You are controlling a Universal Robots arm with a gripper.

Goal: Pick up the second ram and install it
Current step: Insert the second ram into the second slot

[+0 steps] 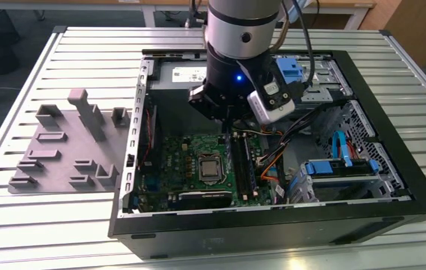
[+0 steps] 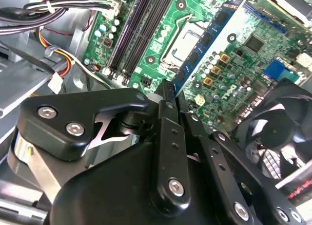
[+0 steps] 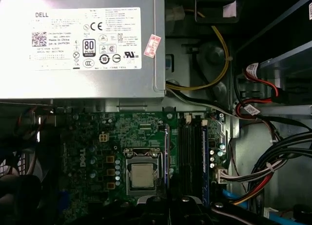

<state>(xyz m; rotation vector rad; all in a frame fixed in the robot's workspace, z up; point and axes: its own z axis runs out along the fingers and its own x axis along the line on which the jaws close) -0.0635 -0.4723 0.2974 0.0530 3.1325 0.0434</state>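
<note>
A: Even room light on the slatted table point(image 1: 63, 56), soft shadows inside the open case point(image 1: 393, 185).

B: In the first wrist view the power supply point(image 3: 78, 45) glares white, the motherboard point(image 3: 97, 152) sits dim, and near black parts blur low.

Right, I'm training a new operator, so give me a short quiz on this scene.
1. True or false: the grey plastic tray lies inside the open black computer case.
2. The gripper hangs over: A) the large green motherboard; B) the tray; C) the blue drive bracket.
3. What square silver part sits mid-motherboard?
Key: 1 false, it lies on the slatted metal table; 2 A; 3 the processor.
</note>
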